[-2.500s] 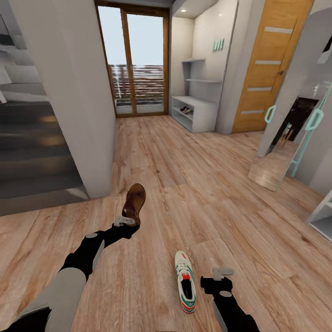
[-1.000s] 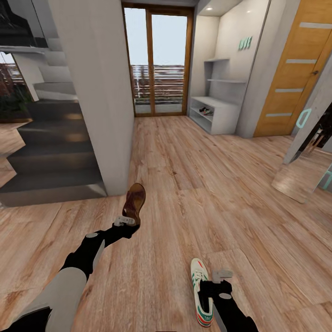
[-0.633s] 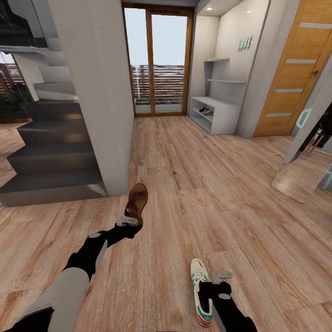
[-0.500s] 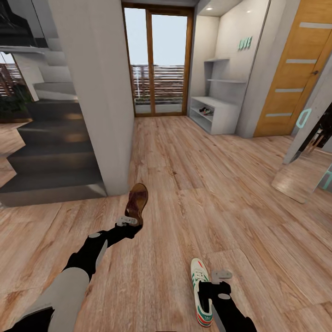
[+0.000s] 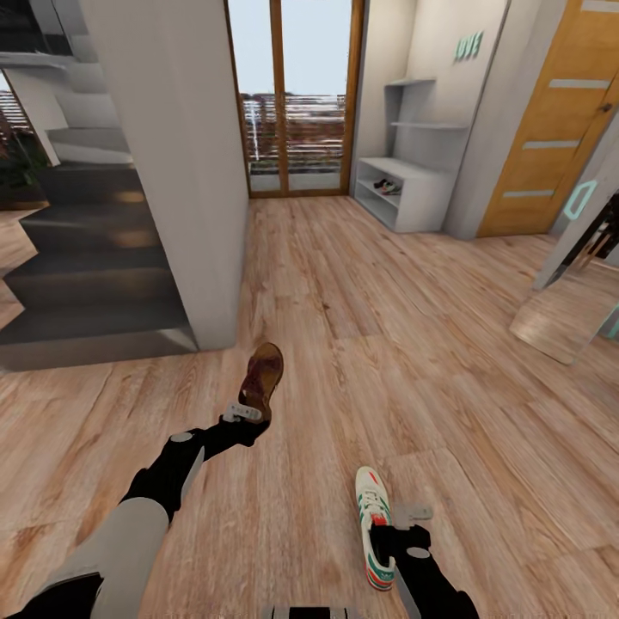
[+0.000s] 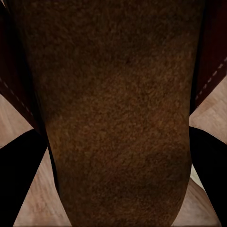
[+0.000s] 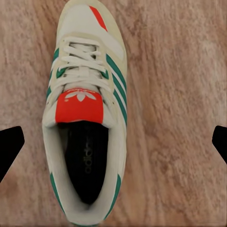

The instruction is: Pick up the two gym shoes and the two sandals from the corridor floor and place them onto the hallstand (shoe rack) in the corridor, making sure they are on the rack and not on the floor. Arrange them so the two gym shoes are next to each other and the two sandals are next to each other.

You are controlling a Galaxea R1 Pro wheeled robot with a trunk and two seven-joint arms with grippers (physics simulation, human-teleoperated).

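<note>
Sandal [image 5: 261, 379], dark brown with a mottled sole face and stitched strap edges, is clamped at its heel end between the jaws of the left gripper [image 5: 243, 414] and held above the corridor floor [image 5: 413, 344], its sole surface close in front of the left wrist camera. Right gripper [image 5: 411, 516] hangs with its jaws spread wide, its dark fingertips [image 7: 10, 144] apart at either side of the wrist view, just beside a gym shoe [image 5: 373, 524] lying upright on the planks: white upper, white laces, green side stripes, red-orange tongue patch and toe mark. Hallstand [image 5: 404, 189], pale grey-white with staggered upper shelves, stands far down the corridor beside the glazed door [image 5: 292, 94], with small shoes on its open tier.
</note>
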